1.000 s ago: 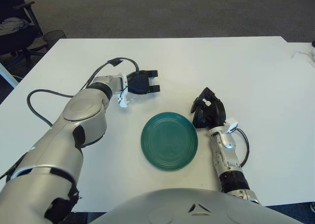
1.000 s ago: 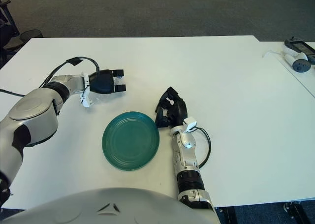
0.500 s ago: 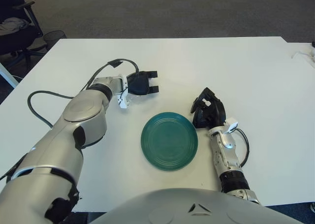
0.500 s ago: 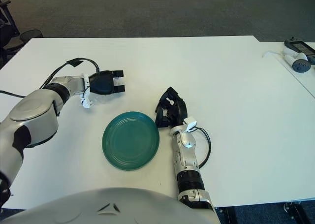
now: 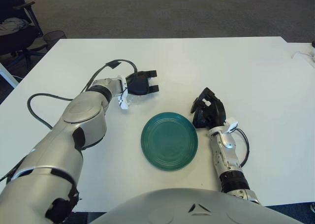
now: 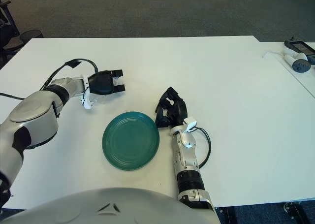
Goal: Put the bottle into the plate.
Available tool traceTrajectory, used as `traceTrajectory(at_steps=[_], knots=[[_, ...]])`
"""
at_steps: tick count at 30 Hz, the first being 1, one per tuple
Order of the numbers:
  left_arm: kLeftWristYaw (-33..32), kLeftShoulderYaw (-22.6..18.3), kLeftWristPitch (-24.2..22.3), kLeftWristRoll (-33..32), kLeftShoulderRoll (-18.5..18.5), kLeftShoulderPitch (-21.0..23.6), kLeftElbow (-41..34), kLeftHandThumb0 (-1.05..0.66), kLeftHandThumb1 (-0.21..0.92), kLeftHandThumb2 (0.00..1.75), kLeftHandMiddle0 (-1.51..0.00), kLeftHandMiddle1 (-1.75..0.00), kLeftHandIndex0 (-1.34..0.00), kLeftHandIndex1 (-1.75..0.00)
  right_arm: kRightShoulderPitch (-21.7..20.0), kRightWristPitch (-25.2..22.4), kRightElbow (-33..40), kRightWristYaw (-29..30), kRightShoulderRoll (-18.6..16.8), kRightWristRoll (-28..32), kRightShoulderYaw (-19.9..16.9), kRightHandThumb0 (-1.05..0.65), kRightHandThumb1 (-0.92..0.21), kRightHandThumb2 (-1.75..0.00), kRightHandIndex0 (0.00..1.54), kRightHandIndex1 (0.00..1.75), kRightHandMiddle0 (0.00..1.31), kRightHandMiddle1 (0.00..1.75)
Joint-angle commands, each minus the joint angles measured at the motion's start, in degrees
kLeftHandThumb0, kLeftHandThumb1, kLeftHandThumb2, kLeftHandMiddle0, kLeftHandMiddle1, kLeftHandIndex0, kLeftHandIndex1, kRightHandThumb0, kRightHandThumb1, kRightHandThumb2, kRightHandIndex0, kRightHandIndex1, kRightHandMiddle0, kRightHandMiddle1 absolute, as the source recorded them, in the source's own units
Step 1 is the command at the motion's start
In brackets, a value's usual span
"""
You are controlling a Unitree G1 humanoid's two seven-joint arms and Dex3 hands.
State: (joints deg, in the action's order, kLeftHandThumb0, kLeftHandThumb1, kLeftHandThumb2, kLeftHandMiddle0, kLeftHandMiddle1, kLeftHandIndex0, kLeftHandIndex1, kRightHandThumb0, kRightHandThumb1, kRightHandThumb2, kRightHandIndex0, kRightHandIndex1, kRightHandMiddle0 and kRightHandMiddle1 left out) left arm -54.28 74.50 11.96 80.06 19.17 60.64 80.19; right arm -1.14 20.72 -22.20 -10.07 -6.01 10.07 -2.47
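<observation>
Bottle in left hand; plate [image 5: 169, 141] bare.

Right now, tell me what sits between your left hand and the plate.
Nothing: bare table separates left hand from plate, in both eye views.

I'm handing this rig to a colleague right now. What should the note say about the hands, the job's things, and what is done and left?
Left hand: out over the table beyond the plate's far-left edge, fingers spread, holding the bottle.
Right hand: beside the plate's right edge, fingers curled, nothing visible in them.
Plate: green, near the front middle of the table, nothing in it.
Bottle: clear, partly visible in the left hand.
Done: bottle grasped in the left hand.
Left: carry the bottle over, set it in the plate.
</observation>
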Motion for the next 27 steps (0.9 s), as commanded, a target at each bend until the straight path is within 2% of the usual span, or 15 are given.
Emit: traceTrajectory(at_steps=[1, 11, 16, 21, 27], knots=[[1.99, 0.26, 2.0, 0.22, -0.03, -2.89, 0.42, -0.01, 0.13, 1.47, -0.75, -1.75, -0.63, -1.54, 8.71, -8.06, -7.86, 1.41, 0.97, 0.03, -1.41, 0.0, -0.01, -1.64, 0.88, 1.66, 0.61, 1.75], [-0.39, -1.08, 1.71, -1.27, 0.72, -2.95, 0.17, -0.01, 0.11, 1.51, -0.76, -1.75, -0.63, -1.58, 8.67, -7.84, -7.82, 1.16, 0.73, 0.04, -1.14, 0.0, -0.01, -1.66, 0.87, 1.69, 0.61, 1.75], [-4.76, -5.97, 1.74, -5.6, 0.96, -4.15, -0.07, -0.01, 0.06, 1.58, -0.8, -1.75, -0.66, -1.61, 8.61, -8.05, -7.86, 1.05, 0.66, 0.16, -1.11, 0.0, 0.03, -1.72, 0.88, 1.73, 0.64, 1.75], [-6.94, -17.64, 6.45, -17.0, 0.09, -6.09, -0.37, -0.01, -0.06, 1.71, -0.88, -1.75, -0.75, -1.61, 8.64, -8.18, -7.85, 0.99, 0.58, 0.2, -1.03, 0.0, 0.03, -1.71, 0.89, 1.71, 0.64, 1.75], [-7.86, -27.58, 12.6, -26.14, -1.02, -6.9, -0.8, -0.01, -0.11, 1.74, -0.9, -1.75, -0.81, -1.58, 8.3, -8.0, -8.25, 1.24, 0.51, -0.04, -0.98, 0.0, 0.03, -1.7, 0.89, 1.7, 0.63, 1.75]])
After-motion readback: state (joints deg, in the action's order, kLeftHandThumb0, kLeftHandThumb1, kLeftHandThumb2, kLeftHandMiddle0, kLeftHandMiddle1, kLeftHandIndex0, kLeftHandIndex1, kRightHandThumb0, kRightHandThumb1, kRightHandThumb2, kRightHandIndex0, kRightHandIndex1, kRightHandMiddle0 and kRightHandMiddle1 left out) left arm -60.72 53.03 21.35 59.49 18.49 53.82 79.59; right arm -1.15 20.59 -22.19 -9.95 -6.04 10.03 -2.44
